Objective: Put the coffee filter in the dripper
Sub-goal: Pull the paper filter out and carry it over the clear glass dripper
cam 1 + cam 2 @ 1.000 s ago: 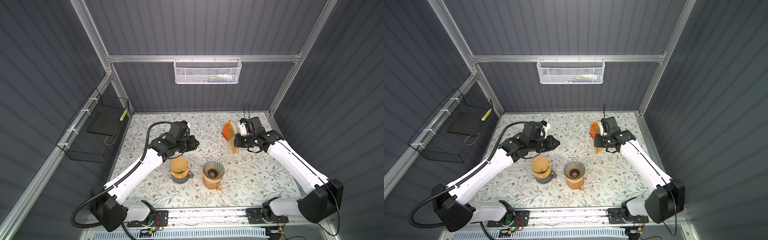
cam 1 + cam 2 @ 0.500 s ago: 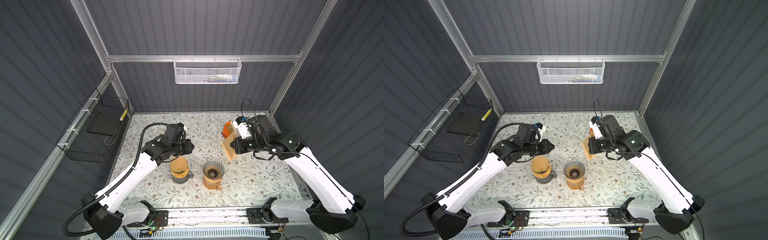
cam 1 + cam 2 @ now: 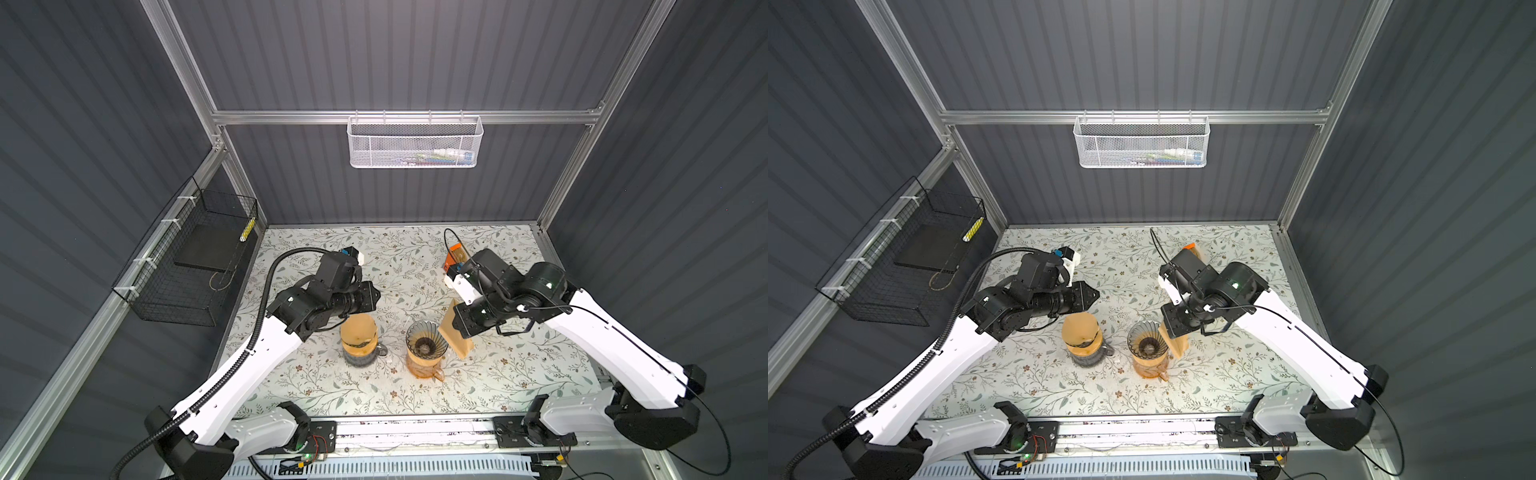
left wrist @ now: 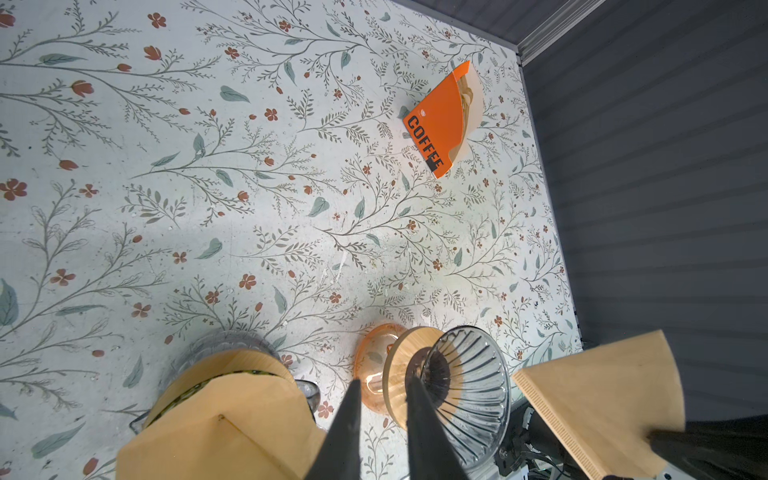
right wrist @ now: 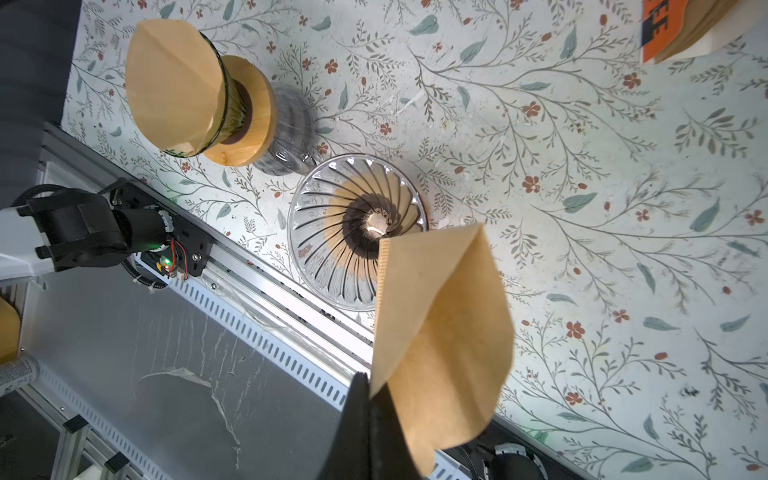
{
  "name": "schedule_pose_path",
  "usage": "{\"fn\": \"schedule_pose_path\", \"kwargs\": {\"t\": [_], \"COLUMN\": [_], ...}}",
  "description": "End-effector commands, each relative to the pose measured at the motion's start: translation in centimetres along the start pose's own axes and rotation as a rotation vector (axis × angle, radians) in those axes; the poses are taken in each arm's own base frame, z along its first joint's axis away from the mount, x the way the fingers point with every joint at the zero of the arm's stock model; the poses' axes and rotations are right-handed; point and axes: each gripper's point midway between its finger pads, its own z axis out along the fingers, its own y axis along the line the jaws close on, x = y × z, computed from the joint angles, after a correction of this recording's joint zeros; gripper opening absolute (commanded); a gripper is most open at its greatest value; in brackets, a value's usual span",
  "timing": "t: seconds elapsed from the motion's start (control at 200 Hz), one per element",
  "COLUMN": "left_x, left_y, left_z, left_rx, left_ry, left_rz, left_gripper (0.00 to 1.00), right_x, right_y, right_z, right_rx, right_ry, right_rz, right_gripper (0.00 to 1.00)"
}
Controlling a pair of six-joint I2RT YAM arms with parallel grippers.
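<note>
right gripper (image 5: 369, 397) brought coffee filter (image 5: 440, 332) beside dripper (image 5: 328, 266), pinching it | left gripper (image 4: 382, 388) parted, empty | filter box (image 4: 436, 129) behind

Evenly bright table (image 3: 407, 257); nearby fingers (image 4: 345, 436) blur.

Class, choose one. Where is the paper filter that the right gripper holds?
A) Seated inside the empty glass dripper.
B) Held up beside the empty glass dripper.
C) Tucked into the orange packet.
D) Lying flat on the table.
B: the right gripper pinches the filter by its edge, up beside the dripper, whose ribbed glass bowl is bare.
</note>
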Motion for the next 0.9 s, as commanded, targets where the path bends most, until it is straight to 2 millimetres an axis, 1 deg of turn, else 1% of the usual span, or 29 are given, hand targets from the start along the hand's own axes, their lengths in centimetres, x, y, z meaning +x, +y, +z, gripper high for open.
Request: {"fn": "schedule_pose_path", "kwargs": {"t": [0.0,0.11,0.225,0.36,0.535,0.7,0.74,0.805,0.896], "left_x": [0.6,0.6,0.8,1.0,1.2,1.5,1.6,1.8,1.9], "left_y": [0.9,0.9,1.2,1.4,1.3,0.8,0.7,0.5,0.1], "left_z": [-0.3,-0.3,-0.3,-0.4,-0.8,-1.0,-1.1,-1.1,-1.1], "left_rx": [-0.026,-0.027,-0.038,-0.042,-0.033,-0.007,0.002,0.013,0.03], "left_ry": [0.009,0.012,0.012,0.015,0.022,0.037,0.041,0.05,0.06], "left_rz": [0.004,0.006,0.009,0.008,0.025,0.045,0.051,0.059,0.073], "left_gripper": [0.21,0.22,0.21,0.22,0.21,0.22,0.22,0.22,0.22], "right_x": [0.0,-0.2,-0.4,-0.8,-1.7,-2.2,-2.3,-2.6,-2.8], "right_y": [0.0,0.8,0.8,1.5,2.3,2.6,2.8,3.1,3.4], "right_z": [0.6,1.5,2.6,3.7,5.3,6.6,6.7,6.8,6.9], "right_rx": [0.041,0.032,0.054,0.045,0.04,0.046,0.041,0.031,0.02], "right_ry": [0.027,0.05,0.08,0.1,0.121,0.141,0.141,0.137,0.132], "right_rz": [-0.009,-0.021,-0.027,-0.028,-0.021,-0.011,-0.011,-0.007,0.0], "right_gripper": [0.0,0.0,0.0,0.0,0.0,0.0,0.04,0.07,0.15]}}
